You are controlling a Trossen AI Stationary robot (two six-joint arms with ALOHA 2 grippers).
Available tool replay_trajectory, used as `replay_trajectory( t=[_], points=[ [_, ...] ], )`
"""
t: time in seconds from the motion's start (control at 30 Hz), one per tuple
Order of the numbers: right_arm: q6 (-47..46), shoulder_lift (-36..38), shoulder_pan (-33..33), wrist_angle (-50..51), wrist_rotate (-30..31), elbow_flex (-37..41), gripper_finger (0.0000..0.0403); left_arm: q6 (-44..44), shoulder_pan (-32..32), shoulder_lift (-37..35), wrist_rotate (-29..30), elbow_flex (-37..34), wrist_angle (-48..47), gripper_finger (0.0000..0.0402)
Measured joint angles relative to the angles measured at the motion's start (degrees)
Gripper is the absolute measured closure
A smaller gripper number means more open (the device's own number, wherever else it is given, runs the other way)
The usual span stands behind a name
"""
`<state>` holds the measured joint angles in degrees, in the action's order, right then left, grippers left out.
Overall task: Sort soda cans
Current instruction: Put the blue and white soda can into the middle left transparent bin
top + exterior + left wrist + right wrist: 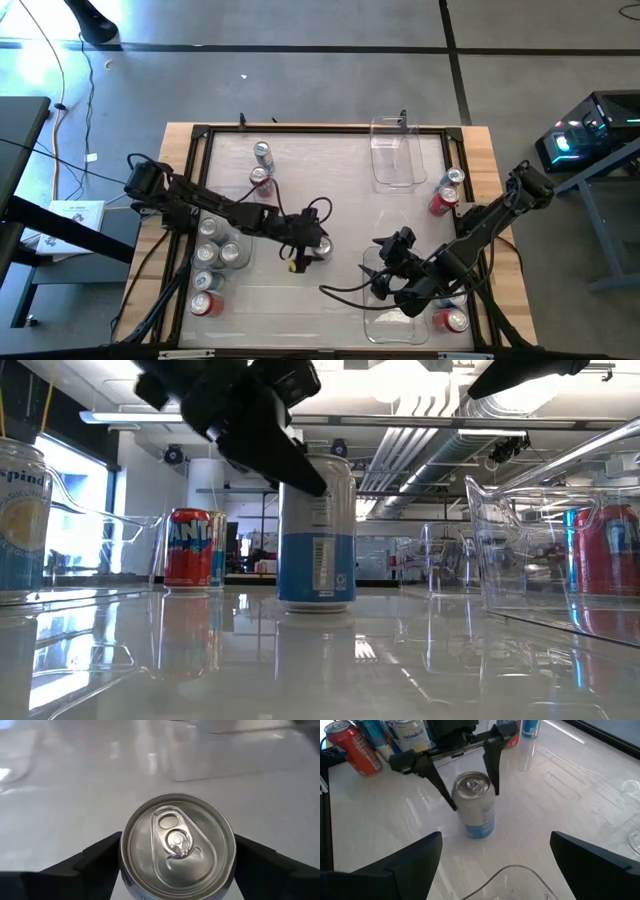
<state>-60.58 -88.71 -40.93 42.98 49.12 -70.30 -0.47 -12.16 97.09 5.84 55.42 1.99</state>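
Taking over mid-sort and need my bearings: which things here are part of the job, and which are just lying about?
Part of the job:
- blue-and-silver can, between the left gripper's fingers
- cans beside it at left
- red cans at right
- clear bins

Lying about:
- cables
- papers off the table

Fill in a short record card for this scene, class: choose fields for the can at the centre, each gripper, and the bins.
centre can: silver and blue soda can, upright on the white table
left gripper: fingers either side of that can's top, not closed on it
right gripper: open, waiting above the near clear bin
far bin: clear bin, no cans inside
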Motion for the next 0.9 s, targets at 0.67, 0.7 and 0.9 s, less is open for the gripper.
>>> replay_trajectory(
  t=[0.67,0.7,0.9],
  points=[
    [4.0,0.0,0.0,0.0,2.0,0.0,0.0036,-44.4,-5.3,-37.2,44.9,0.0,-49.1,0.0110],
    [4.2,0.0,0.0,0.1,2.6,0.0,0.0036,-48.2,-5.6,-38.8,45.1,0.0,-52.9,0.0110],
    [5.4,-0.1,0.0,0.0,3.4,0.0,0.0036,-64.3,-8.0,-41.5,39.8,0.0,-70.1,0.0110]
  ],
)
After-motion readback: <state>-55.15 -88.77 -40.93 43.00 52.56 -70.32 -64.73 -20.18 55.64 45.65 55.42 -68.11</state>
